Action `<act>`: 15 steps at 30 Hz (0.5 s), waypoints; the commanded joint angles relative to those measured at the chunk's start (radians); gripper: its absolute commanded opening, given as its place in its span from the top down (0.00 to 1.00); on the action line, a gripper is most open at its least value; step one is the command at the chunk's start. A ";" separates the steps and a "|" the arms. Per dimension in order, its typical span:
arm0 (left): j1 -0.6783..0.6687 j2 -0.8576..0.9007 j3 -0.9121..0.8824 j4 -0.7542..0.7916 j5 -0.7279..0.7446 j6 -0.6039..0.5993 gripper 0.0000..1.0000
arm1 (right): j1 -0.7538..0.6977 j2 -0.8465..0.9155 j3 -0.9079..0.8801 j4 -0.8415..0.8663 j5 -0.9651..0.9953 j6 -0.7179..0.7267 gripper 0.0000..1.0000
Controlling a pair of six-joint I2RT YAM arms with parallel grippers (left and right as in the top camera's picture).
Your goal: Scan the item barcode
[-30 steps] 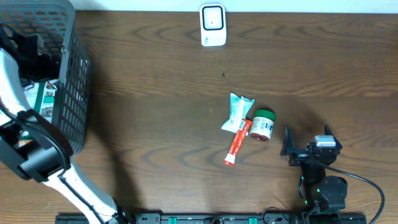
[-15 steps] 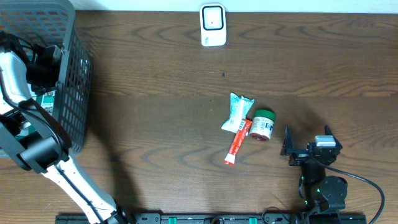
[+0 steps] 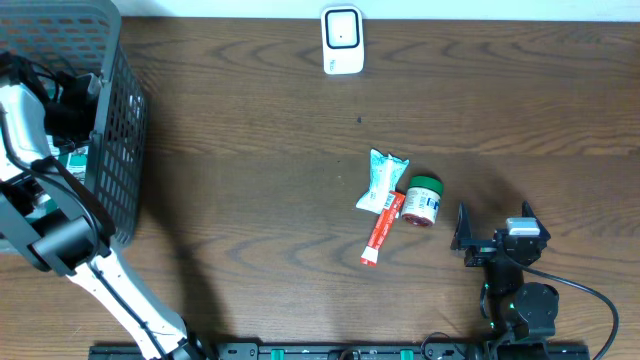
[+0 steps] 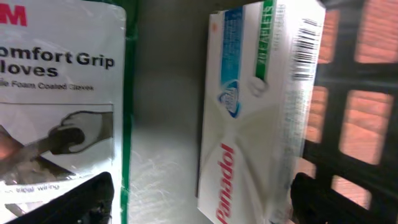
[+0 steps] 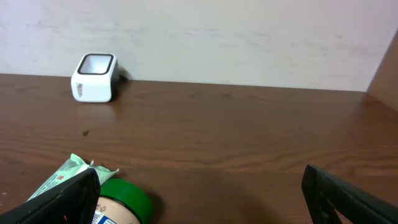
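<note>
We're down inside the basket [image 3: 112, 130] with the left gripper [image 4: 199, 191], jaws spread wide over the Panadol box [image 4: 249, 118] beside the gloves pack [image 4: 56, 93]. Let's centre, pinch the long sides and leave the barcode [image 4: 306, 38] uncovered. The right gripper [image 3: 490, 232] waits, jaws spread.

A dark wood-grain table [image 3: 250, 200] meets a plain pale wall [image 5: 217, 37] behind.
</note>
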 commanded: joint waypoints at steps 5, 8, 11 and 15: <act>0.000 0.015 -0.005 0.051 -0.094 -0.071 0.15 | 0.002 0.000 -0.001 -0.004 -0.001 -0.005 0.01; 0.000 0.007 -0.004 0.083 -0.147 -0.144 0.18 | 0.002 0.000 -0.001 -0.004 0.000 -0.005 0.01; 0.000 -0.005 0.003 0.093 -0.169 -0.177 0.18 | 0.002 0.000 -0.001 -0.004 -0.001 -0.005 0.01; -0.007 -0.008 0.007 0.095 -0.169 -0.196 0.18 | 0.002 0.000 -0.001 -0.004 -0.001 -0.005 0.01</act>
